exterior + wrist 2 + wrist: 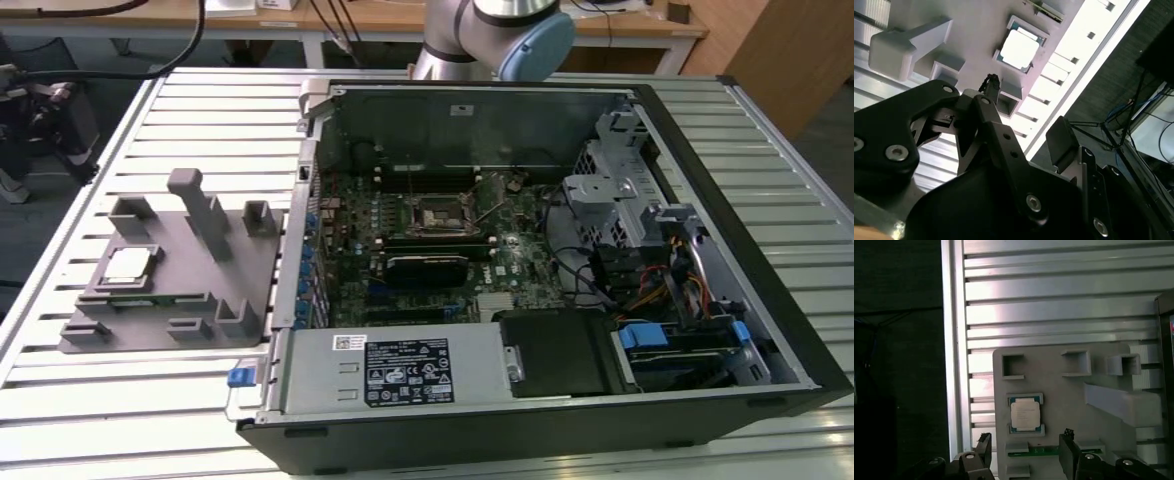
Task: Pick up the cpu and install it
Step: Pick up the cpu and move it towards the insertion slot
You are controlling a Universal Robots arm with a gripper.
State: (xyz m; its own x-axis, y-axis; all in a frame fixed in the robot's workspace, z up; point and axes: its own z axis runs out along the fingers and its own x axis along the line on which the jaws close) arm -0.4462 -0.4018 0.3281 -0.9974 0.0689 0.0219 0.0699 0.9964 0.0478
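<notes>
While agape, gripper point(1027, 437) near cpu point(1025, 415)

Shiny metal-topped cpu point(1025, 415), matt grey plastic tray point(1064, 390).

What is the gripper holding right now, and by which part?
Nothing. The gripper is open, its fingers empty, and the cpu lies on the grey fixture tray.
</notes>
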